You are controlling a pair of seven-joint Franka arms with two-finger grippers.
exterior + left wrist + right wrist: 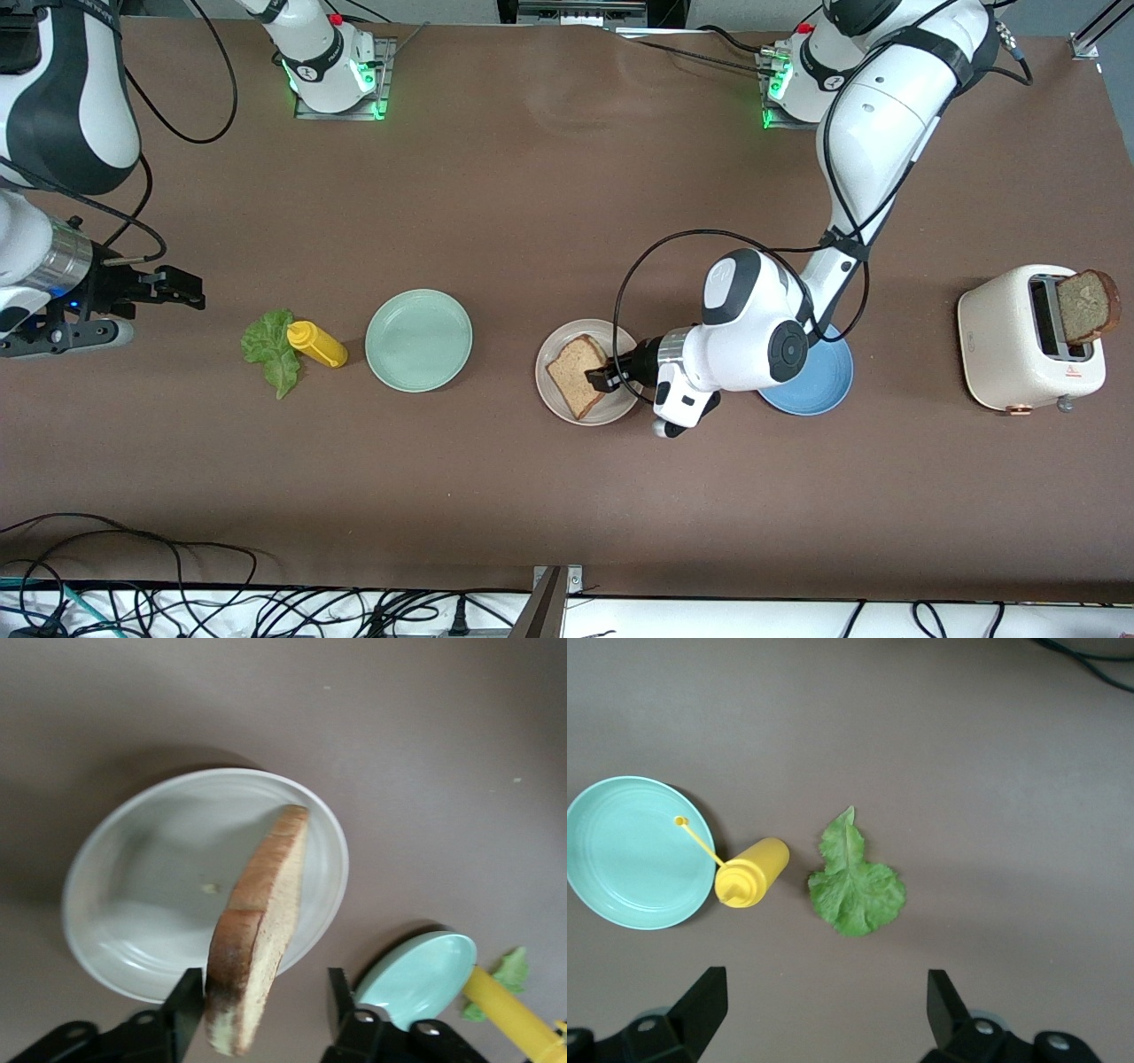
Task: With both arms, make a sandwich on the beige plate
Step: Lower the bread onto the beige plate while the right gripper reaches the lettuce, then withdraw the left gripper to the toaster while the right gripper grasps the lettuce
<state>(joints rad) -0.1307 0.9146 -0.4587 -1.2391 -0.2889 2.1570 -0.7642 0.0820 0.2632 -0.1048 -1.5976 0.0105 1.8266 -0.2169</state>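
One bread slice is seen on the beige plate, near the middle of the front view. It is tilted, with one edge on the plate. The left pincer is held low at the plate's rim. Its jaws are parted wider than the slice, so one finger stands clear of the crust. The slice is therefore judged to be let go, not gripped, and set down as the sandwich base.

The right pincer is held wide open and empty above the surface beside the lettuce leaf, probably ready to pick it up as the next layer. A second slice is left standing in the toaster at the left arm's end.
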